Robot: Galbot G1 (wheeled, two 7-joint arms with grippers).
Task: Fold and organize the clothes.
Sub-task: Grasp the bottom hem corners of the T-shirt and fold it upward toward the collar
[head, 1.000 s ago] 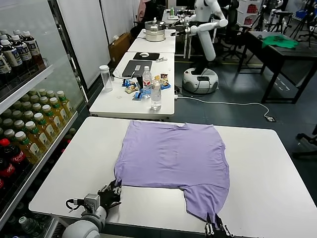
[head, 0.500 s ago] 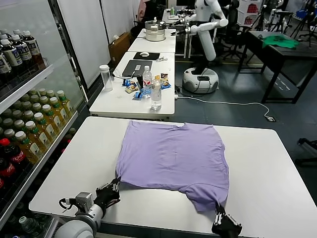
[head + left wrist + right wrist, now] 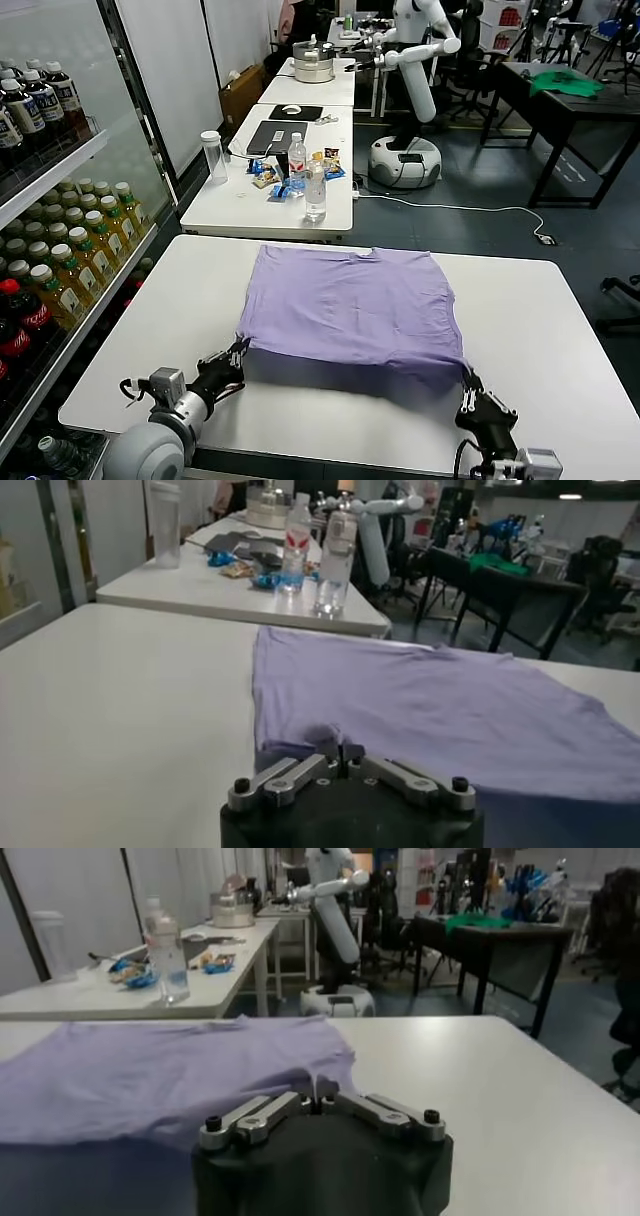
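The lavender T-shirt (image 3: 350, 305) lies on the white table (image 3: 150, 330), its near hem lifted off the table. My left gripper (image 3: 236, 358) is shut on the shirt's near left corner, also seen in the left wrist view (image 3: 340, 750) with the fabric (image 3: 450, 710) stretching away. My right gripper (image 3: 467, 380) is shut on the near right corner; in the right wrist view (image 3: 320, 1093) the cloth (image 3: 160, 1078) rises from the closed jaws. The printed graphic is hidden.
A fridge shelf with bottles (image 3: 60, 260) stands to the left. A second table (image 3: 280, 190) behind holds bottles, snacks and a laptop. Another white robot (image 3: 410, 90) stands further back. A green cloth (image 3: 565, 82) lies on a dark table.
Both grippers have lifted the near hem and carried it forward, away from me. The right near part has come off the table and is now held up by my right gripper.
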